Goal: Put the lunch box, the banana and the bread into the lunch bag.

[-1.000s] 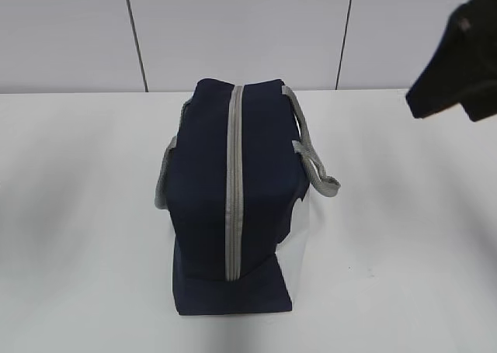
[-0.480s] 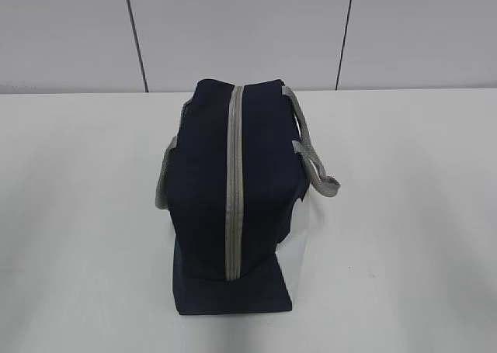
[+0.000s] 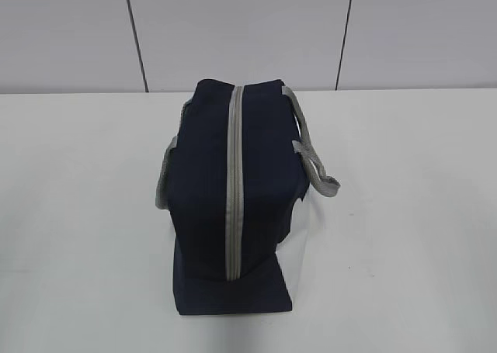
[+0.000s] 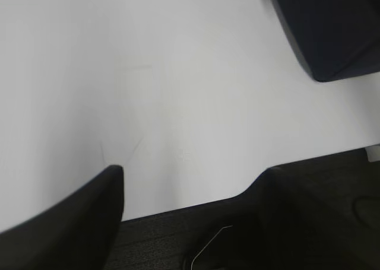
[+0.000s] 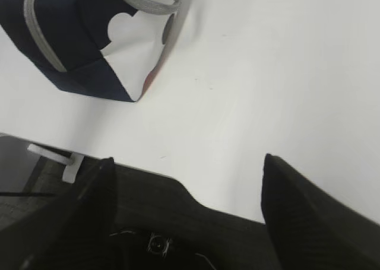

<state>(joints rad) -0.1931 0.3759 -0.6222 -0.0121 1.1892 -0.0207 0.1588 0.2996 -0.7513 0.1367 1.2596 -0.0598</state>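
1. The left gripper [image 4: 190, 181] hangs above the near edge of the table [image 4: 178, 104], its 2 dark, smooth fingers [image 4: 71, 216] spread wide with nothing between them.
2. The right gripper [image 5: 187, 181] hangs the same way over the table edge, its 2 matte black fingers [image 5: 309, 210] well apart and holding nothing.
3. Neither arm appears in the exterior view.
4. The table is a flat, plain white surface with a few faint scuffs; below its edge, dark floor shows in both wrist views.
5. The lunch bag [image 3: 233, 205] stands near the middle of the table, its short end towards the exterior camera.
6. The bag is boxy, made of navy-blue fabric, and it looks soft and slightly slumped at the near end.
7. A grey zipper strip [image 3: 234, 182] runs straight along the top from far to near and appears zipped closed.
8. 2 grey webbing handles droop, 1 on each long side: the left handle [image 3: 164, 178] lies against the bag, the right handle [image 3: 314, 159] loops outward.
9. A white side panel [image 3: 297, 252] shows on the bag's right side, and in the right wrist view it meets the navy fabric in a rounded edge.
10. The far wall [image 3: 248, 31] is pale grey with thin dark seams.
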